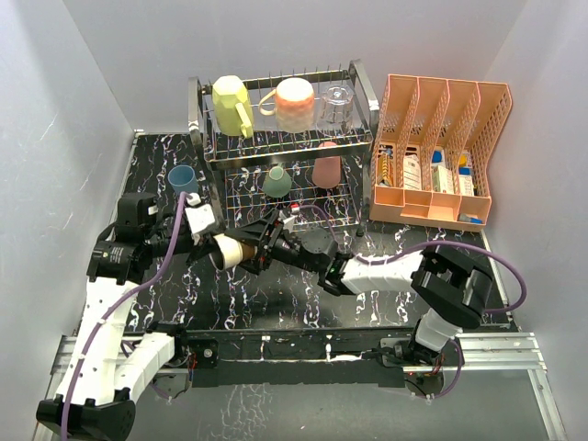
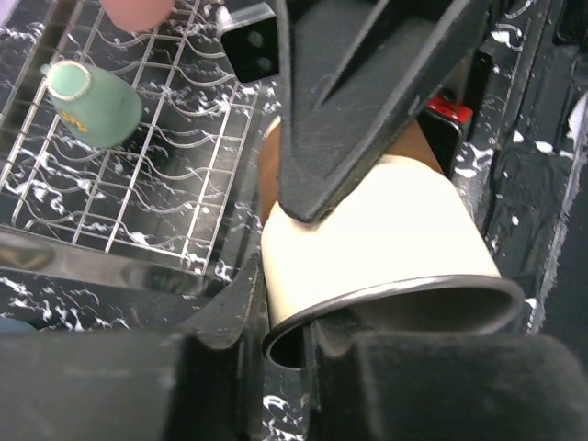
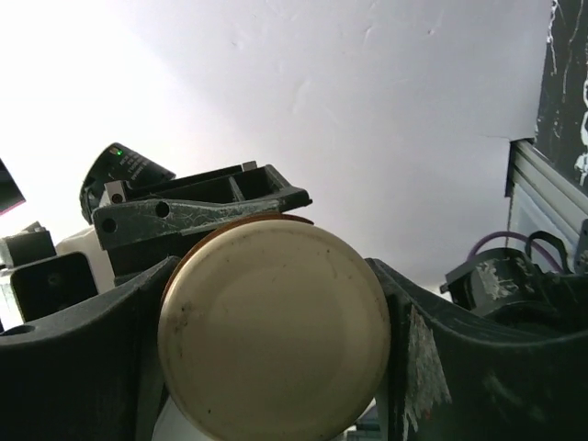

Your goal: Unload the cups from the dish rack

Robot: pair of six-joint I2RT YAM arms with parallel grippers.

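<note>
A brown-and-white cup (image 1: pixel 235 253) lies on its side in the air between both grippers, in front of the dish rack (image 1: pixel 366 88). My left gripper (image 1: pixel 219 248) is shut on its rim, one finger outside and one inside (image 2: pixel 285 342). My right gripper (image 1: pixel 261 246) is opening around its base end (image 3: pixel 276 335). The rack's upper tier holds a pale yellow mug (image 1: pixel 231 104), a peach-pink mug (image 1: pixel 294 103) and a clear glass (image 1: pixel 337 106). The lower tier holds a teal-green cup (image 1: pixel 277 180) and a salmon-red cup (image 1: pixel 326 165). A blue cup (image 1: pixel 182 176) stands on the table left of the rack.
An orange mesh file organiser (image 1: pixel 436 147) with small items stands right of the rack. White walls close in the left, back and right. The rack's lower wire grid (image 2: pixel 165 184) with the teal-green cup (image 2: pixel 96 103) lies just beyond the held cup.
</note>
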